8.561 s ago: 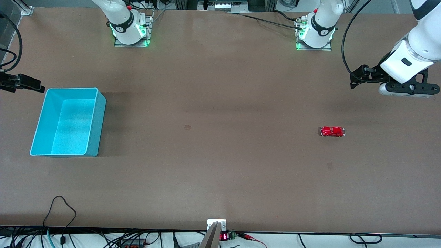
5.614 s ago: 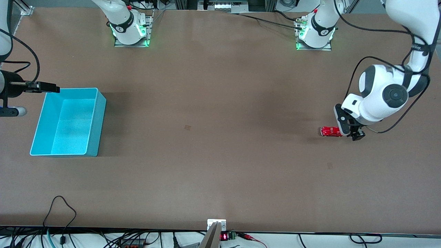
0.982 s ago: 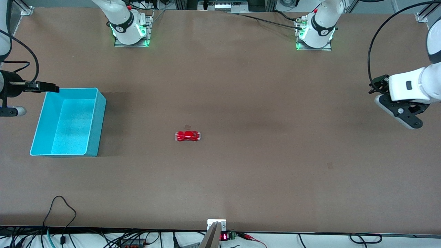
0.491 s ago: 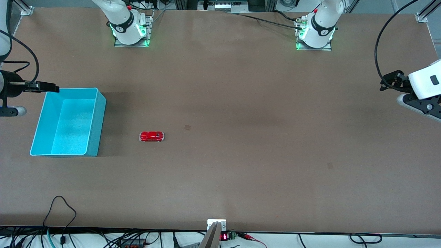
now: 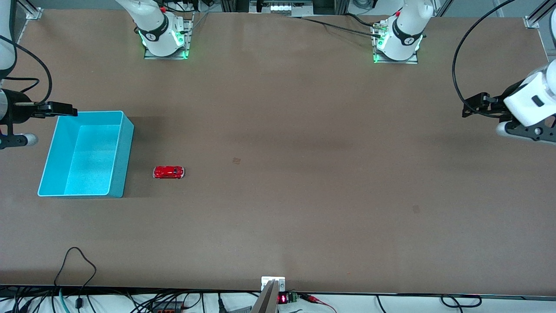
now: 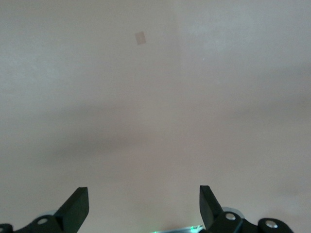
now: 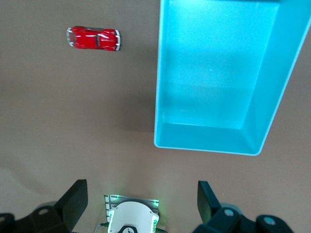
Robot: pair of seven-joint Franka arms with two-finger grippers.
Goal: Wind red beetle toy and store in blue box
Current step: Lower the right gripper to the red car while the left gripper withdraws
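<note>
Front view: glossy red beetle toy (image 5: 168, 172) beside the blue box (image 5: 122, 130); left gripper (image 6: 144, 206) and right gripper (image 7: 142, 201) gape wide, empty.

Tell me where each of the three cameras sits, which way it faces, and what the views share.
Front view: high across the table, facing both bases; shows the red beetle toy beside the blue box, the right gripper and left gripper.
Left wrist view: on the left arm, looking down at bare table; its open fingers show.
Right wrist view: on the right arm, looking down on toy and box; open fingers show.
Shared: front and right wrist both show toy and box.
</note>
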